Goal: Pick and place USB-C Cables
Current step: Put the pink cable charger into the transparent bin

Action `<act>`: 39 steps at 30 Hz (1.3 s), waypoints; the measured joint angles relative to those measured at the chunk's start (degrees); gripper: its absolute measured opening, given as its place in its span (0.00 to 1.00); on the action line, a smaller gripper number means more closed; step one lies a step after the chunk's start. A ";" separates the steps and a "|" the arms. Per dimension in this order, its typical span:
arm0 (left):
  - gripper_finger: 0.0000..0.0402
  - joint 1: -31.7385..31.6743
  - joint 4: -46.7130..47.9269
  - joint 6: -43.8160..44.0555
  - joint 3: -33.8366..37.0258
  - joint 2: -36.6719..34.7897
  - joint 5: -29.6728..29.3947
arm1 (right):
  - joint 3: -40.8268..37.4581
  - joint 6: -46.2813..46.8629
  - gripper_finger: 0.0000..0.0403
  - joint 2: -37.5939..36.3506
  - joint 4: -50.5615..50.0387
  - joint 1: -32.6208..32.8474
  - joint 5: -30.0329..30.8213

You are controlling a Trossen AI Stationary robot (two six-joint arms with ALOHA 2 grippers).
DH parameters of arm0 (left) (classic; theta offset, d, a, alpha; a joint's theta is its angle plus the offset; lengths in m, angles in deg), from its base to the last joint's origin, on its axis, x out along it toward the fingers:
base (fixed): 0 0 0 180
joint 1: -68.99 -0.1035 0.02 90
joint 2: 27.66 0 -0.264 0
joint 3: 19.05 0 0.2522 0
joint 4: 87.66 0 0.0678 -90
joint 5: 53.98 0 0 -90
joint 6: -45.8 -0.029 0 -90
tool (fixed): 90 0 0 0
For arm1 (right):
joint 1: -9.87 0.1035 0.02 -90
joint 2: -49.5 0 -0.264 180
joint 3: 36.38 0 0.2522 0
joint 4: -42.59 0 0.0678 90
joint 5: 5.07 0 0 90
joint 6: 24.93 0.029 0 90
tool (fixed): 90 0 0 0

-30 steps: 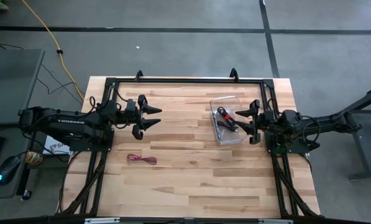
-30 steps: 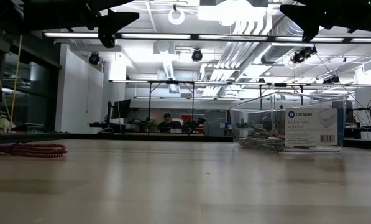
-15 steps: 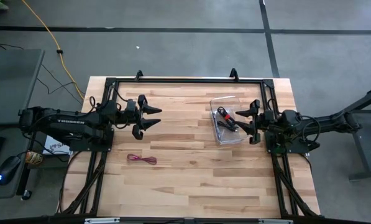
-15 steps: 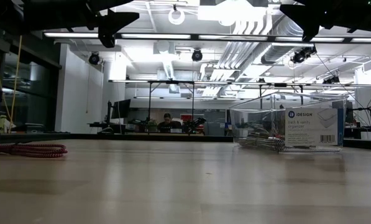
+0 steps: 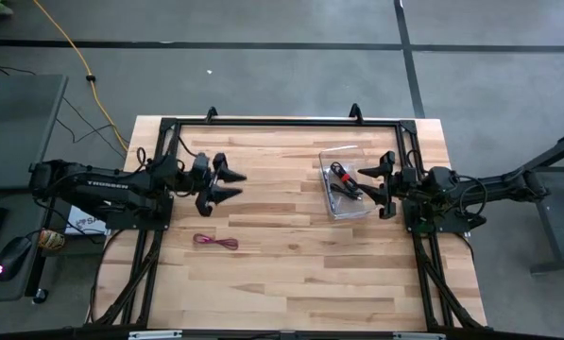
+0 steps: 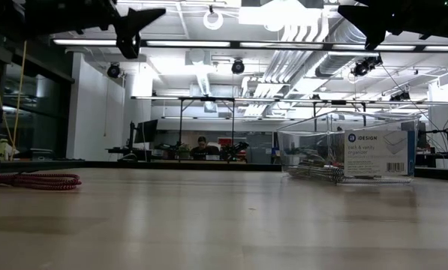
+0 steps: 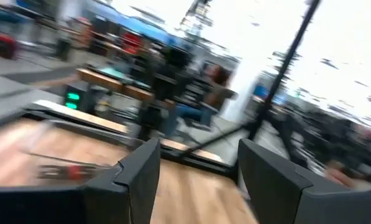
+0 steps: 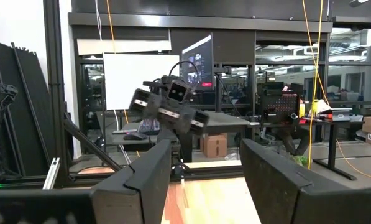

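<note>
1. From above, the left gripper [image 5: 227, 182] hangs with fingers spread and empty; the magenta-red cable [image 5: 215, 243] lies on the table [image 5: 291, 274] nearer the front edge than it. The right gripper [image 5: 377, 183], spread and empty, is high above the right part of the clear box [image 5: 344, 181] holding the other cables [image 5: 341, 181].
2. At table level, the magenta-red cable [image 6: 32, 181] lies flat, well apart from the clear box [image 6: 347, 154].
3. Both wrist views show parted fingers with nothing between.
</note>
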 joint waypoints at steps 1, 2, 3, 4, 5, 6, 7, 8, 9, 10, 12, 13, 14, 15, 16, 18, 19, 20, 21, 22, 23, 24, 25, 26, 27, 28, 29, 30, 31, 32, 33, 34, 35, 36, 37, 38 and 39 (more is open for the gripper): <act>0.49 0.99 0.06 -0.09 -0.05 0.02 1.04 | 0.00 0.00 0.46 0.00 0.00 -0.01 0.01; 0.49 2.25 0.64 -0.70 -0.41 0.03 1.90 | 0.00 0.00 0.46 -0.01 0.00 0.00 0.00; 0.49 3.63 1.63 -1.59 -1.08 0.04 2.32 | 0.00 0.00 0.46 -0.01 0.00 0.00 0.00; 0.49 5.10 2.97 -2.63 -1.86 0.04 2.39 | 0.00 0.00 0.46 0.01 0.00 -0.01 0.02; 0.49 6.75 4.94 -3.78 -2.86 0.04 2.30 | 0.00 0.00 0.46 -0.01 0.00 -0.01 0.00; 0.49 8.41 7.83 -4.83 -4.08 0.04 1.96 | 0.00 0.00 0.46 -0.01 0.00 0.00 0.01; 0.49 10.12 11.57 -6.17 -5.49 0.08 0.93 | 0.00 0.00 0.46 0.01 0.00 0.00 0.02; 0.49 11.86 15.63 -7.39 -6.95 0.29 -0.46 | 0.00 0.00 0.46 -0.01 0.00 0.00 0.02; 0.49 13.57 20.41 -8.67 -8.51 0.56 -2.41 | 0.00 0.00 0.46 0.01 0.00 0.00 0.01; 0.49 15.13 25.47 -10.05 -9.95 0.82 -4.52 | 0.00 0.00 0.46 0.01 0.00 -0.02 0.02; 0.49 18.04 34.73 -12.45 -12.45 1.43 -8.21 | 0.00 0.00 0.46 0.01 0.00 -0.01 0.02; 0.49 19.25 38.93 -13.36 -13.38 1.72 -9.41 | 0.00 0.00 0.46 -0.01 0.00 -0.02 0.02; 0.49 20.38 42.56 -13.88 -14.12 2.16 -9.98 | 0.00 0.00 0.46 0.00 0.00 0.00 0.02; 0.49 21.39 45.79 -13.90 -14.58 2.55 -10.15 | 0.00 0.00 0.46 0.01 0.00 -0.01 0.02; 0.49 22.35 48.67 -13.79 -14.83 2.71 -10.20 | 0.01 0.00 0.46 0.01 0.00 -0.01 0.02; 0.49 24.16 52.79 -12.99 -15.02 2.93 -10.20 | 0.02 0.00 0.46 0.01 0.00 0.00 0.02; 0.49 25.03 54.98 -12.88 -15.04 3.02 -10.20 | 0.02 0.00 0.46 0.01 0.00 -0.02 0.02; 0.49 25.84 57.40 -12.63 -15.04 3.14 -10.20 | 0.02 0.00 0.46 0.00 0.00 -0.02 0.02; 0.49 26.62 59.66 -11.85 -15.04 3.22 -10.20 | 0.02 0.00 0.46 0.01 0.00 -0.02 0.00; 0.49 27.35 61.03 -10.62 -15.04 3.43 -10.22 | 0.02 0.00 0.46 0.00 0.00 -0.01 0.02; 0.49 28.00 61.91 -8.87 -15.04 3.88 -10.42 | 0.02 0.02 0.46 0.00 0.01 0.00 0.02; 0.49 28.48 63.06 -6.98 -15.04 4.31 -10.82 | 0.02 0.12 0.46 0.00 0.01 0.00 0.02; 0.49 28.98 63.92 -5.06 -15.02 4.78 -11.44 | 0.02 0.18 0.46 0.01 0.01 -0.01 0.02; 0.49 29.38 64.11 -3.45 -15.02 5.40 -12.28 | 0.02 0.17 0.46 0.01 0.01 0.00 0.02; 0.49 29.68 64.20 -2.15 -15.02 6.22 -13.10 | 0.02 0.12 0.46 0.01 0.03 -0.01 0.02; 0.49 29.86 64.57 -1.21 -15.02 7.15 -13.57 | 0.02 0.11 0.46 -0.01 0.07 0.00 0.02; 0.49 29.98 64.99 -0.44 -15.02 8.23 -13.80 | 0.02 0.13 0.46 0.01 0.13 0.00 0.02; 0.49 29.98 65.11 0.36 -15.02 9.37 -13.85 | 0.02 0.11 0.46 0.01 0.14 -0.01 0.02; 0.49 30.00 65.18 1.35 -15.02 10.67 -13.68 | 0.02 0.11 0.46 0.01 0.15 -0.02 0.02; 0.49 30.00 65.91 2.30 -15.02 11.93 -13.22 | 0.02 0.11 0.46 0.00 0.15 -0.01 0.02; 0.49 30.00 66.75 3.14 -15.02 13.34 -12.72 | 0.02 0.10 0.46 0.00 0.15 -0.01 0.02; 0.49 30.00 67.37 3.80 -15.03 14.94 -12.22 | 0.02 0.08 0.46 -0.01 0.15 -0.01 0.02; 0.49 30.00 68.27 4.27 -15.03 16.42 -11.94 | 0.02 0.06 0.46 0.01 0.15 0.00 0.02; 0.49 30.00 69.39 4.58 -15.02 17.93 -11.93 | 0.02 0.01 0.46 0.00 0.15 -0.02 0.02; 0.49 30.00 70.40 4.68 -15.02 19.54 -11.98 | 0.02 0.00 0.46 0.01 0.15 -0.01 0.02; 0.49 30.00 71.06 4.68 -15.02 21.03 -12.17 | 0.02 0.00 0.46 0.00 0.17 -0.01 0.01; 0.49 29.96 71.24 4.66 -15.02 22.64 -12.42 | 0.02 0.00 0.46 -0.01 0.20 -0.02 0.02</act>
